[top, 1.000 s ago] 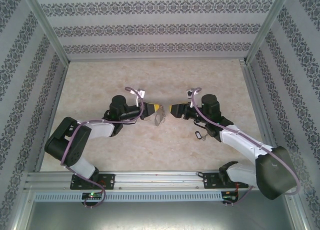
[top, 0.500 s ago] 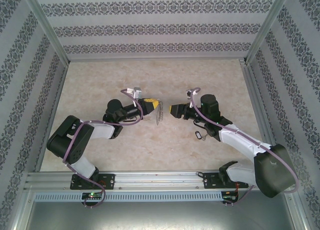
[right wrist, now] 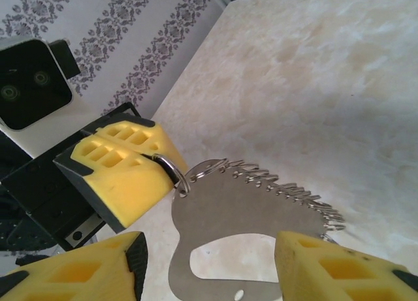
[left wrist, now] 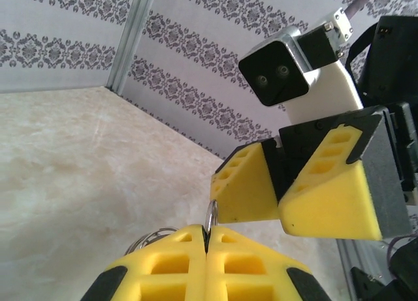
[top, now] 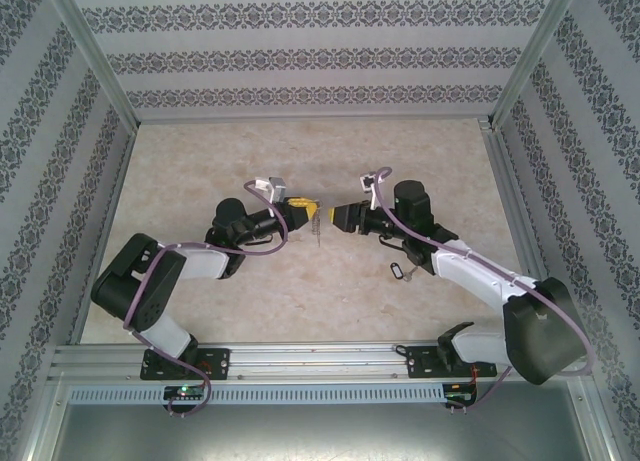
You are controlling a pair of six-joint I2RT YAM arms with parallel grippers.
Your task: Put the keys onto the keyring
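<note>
My left gripper [top: 303, 211] is shut on a small split ring [left wrist: 210, 216] at the top of the keyring [right wrist: 222, 209]. The keyring is a flat grey metal piece with a cut-out and several small wire rings [right wrist: 294, 190] along one edge. It hangs above the table, edge-on in the top view [top: 314, 227]. My right gripper [right wrist: 209, 265] is open, both yellow fingers still short of the keyring, not pressing it. It faces the left gripper closely [top: 342, 216]. One tiny dark-headed key [top: 398, 271] lies on the table under the right forearm.
The marble-patterned table [top: 300, 151] is walled by patterned panels at the back and both sides. An aluminium rail [top: 300, 361] with the arm bases runs along the near edge. Both arms meet near the table's middle.
The left gripper turned and lifted the keyring until it hangs edge-on. The right gripper moved left towards it, and its jaws have narrowed somewhat short of the keyring.
</note>
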